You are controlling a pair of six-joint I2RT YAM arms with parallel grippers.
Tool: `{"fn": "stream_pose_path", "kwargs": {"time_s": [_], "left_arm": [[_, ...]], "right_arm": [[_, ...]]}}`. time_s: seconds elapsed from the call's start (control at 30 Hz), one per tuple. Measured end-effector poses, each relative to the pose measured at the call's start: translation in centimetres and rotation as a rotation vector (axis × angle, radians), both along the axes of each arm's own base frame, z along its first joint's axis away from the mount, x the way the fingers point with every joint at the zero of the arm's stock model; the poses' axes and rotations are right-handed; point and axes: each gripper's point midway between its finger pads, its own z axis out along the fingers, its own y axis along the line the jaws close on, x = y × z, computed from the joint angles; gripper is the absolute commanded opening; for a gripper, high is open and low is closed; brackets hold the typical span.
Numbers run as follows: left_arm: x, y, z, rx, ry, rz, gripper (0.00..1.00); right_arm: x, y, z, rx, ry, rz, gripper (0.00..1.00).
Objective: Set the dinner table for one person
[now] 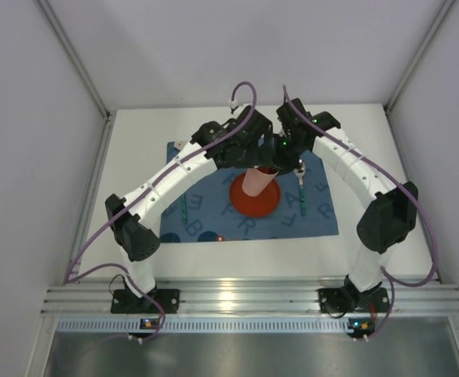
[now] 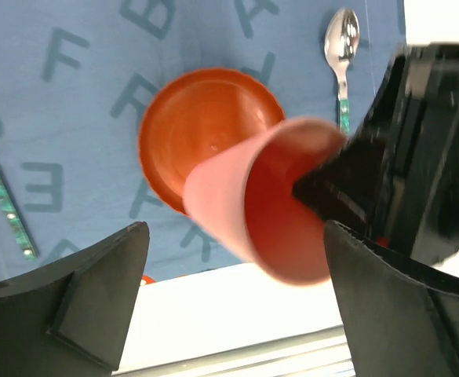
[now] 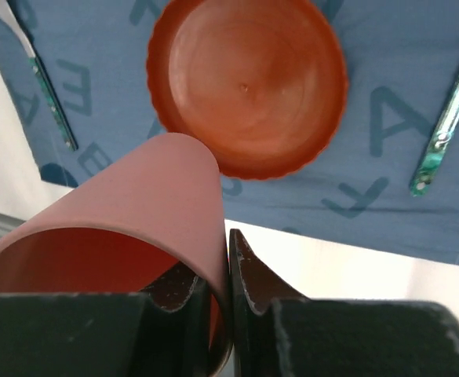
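- The right pincer (image 3: 227,255) pinched the rim of the pink cup (image 3: 135,204), lower left; the left pincer (image 2: 233,236) gaped wide.
- The cup looked light, stiff and slick, so a rim pinch suited it.
- The white worktop (image 1: 253,259) lay mid-frame beneath the blue placemat (image 1: 315,220).

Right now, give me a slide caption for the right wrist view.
Right gripper pinches the rim of the pink cup above the orange plate on the blue placemat.

The blue placemat (image 2: 72,118) bears scattered capital letters: A, B, E, F, R.
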Motion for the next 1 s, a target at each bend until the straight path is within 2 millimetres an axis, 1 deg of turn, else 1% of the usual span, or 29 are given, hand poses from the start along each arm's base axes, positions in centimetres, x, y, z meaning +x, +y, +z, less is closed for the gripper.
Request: {"fn": "stream_pose_path", "kwargs": {"time_s": [0.07,0.1,0.17,0.2,0.23,0.3,0.33,0.37,0.4,0.43,0.47,0.5,0.53,0.57,0.63,0.67,0.7,0.73,0.77,0.8,0.83,0.9,0.93,1.0], "left_arm": [[0.1,0.6,0.8,0.004,-0.03,0.017,0.98],[0.2,1.1,1.5,0.004,-0.052,0.032,0.98],[0.3,2.6,2.9,0.002,-0.091,0.065,0.98],[0.5,4.0,3.5,0.0,-0.106,0.089,0.98],[0.6,5.8,3.8,0.001,-0.113,0.118,0.98],[0.8,9.9,4.1,0.006,-0.118,0.189,0.98],[0.6,13.8,4.0,0.018,-0.117,0.263,0.98],[0.7,15.5,4.1,0.016,-0.127,0.298,0.98],[0.4,17.1,3.8,0.013,-0.133,0.324,0.98],[-0.2,18.6,3.2,0.026,-0.124,0.344,0.98],[-0.9,19.6,2.7,0.036,-0.113,0.354,0.98],[-1.6,20.4,2.2,0.043,-0.104,0.357,0.98],[-2.2,20.8,1.7,0.048,-0.096,0.354,0.98],[-2.6,21.2,1.3,0.056,-0.086,0.35,0.98],[-3.0,21.7,0.5,0.066,-0.071,0.341,0.98],[-3.2,21.9,0.1,0.074,-0.058,0.335,0.98],[-3.2,22.1,-0.3,0.08,-0.048,0.334,0.98],[-3.2,22.3,-0.6,0.086,-0.041,0.332,0.98],[-3.2,22.6,-0.8,0.09,-0.034,0.332,0.98],[-3.2,22.8,-0.9,0.09,-0.03,0.334,0.98],[-3.1,23.0,-0.9,0.092,-0.029,0.338,0.98],[-2.8,23.5,-0.9,0.093,-0.03,0.342,0.98],[-2.7,23.7,-0.9,0.091,-0.029,0.344,0.98],[-2.4,24.0,-1.0,0.09,-0.026,0.347,0.98]], "right_arm": [[1.1,-0.4,0.2,-0.031,-0.016,-0.013,0.0],[1.7,-0.6,0.6,-0.044,-0.031,-0.02,0.0],[3.5,-1.0,1.6,-0.06,-0.071,-0.041,0.0],[4.7,-1.4,2.2,-0.068,-0.091,-0.06,0.0],[5.9,-1.9,2.8,-0.073,-0.116,-0.08,0.0],[8.2,-3.1,3.4,-0.083,-0.154,-0.124,0.0],[10.1,-4.3,3.5,-0.098,-0.177,-0.163,0.0],[11.0,-5.5,3.1,-0.115,-0.171,-0.192,0.0],[11.8,-6.1,2.7,-0.126,-0.165,-0.211,0.0],[13.0,-6.8,2.1,-0.137,-0.168,-0.235,0.0],[13.9,-7.3,1.4,-0.147,-0.164,-0.249,0.0],[15.1,-7.9,0.3,-0.165,-0.155,-0.27,0.0],[15.8,-8.3,-0.6,-0.176,-0.148,-0.28,0.0],[16.6,-8.7,-1.8,-0.194,-0.134,-0.294,0.0],[17.9,-9.0,-4.2,-0.219,-0.117,-0.306,0.0],[18.2,-9.0,-5.5,-0.23,-0.102,-0.306,0.0],[18.3,-8.9,-6.8,-0.241,-0.083,-0.307,0.04],[18.4,-8.8,-7.7,-0.248,-0.07,-0.308,0.23],[18.5,-8.7,-8.6,-0.254,-0.059,-0.31,0.35],[18.6,-8.6,-9.2,-0.256,-0.049,-0.313,0.43],[18.6,-8.5,-9.7,-0.257,-0.042,-0.314,0.58],[18.7,-8.3,-10.1,-0.256,-0.04,-0.318,0.67],[18.7,-8.3,-10.1,-0.256,-0.041,-0.317,0.76],[18.9,-8.0,-10.0,-0.252,-0.051,-0.314,0.81]]}}
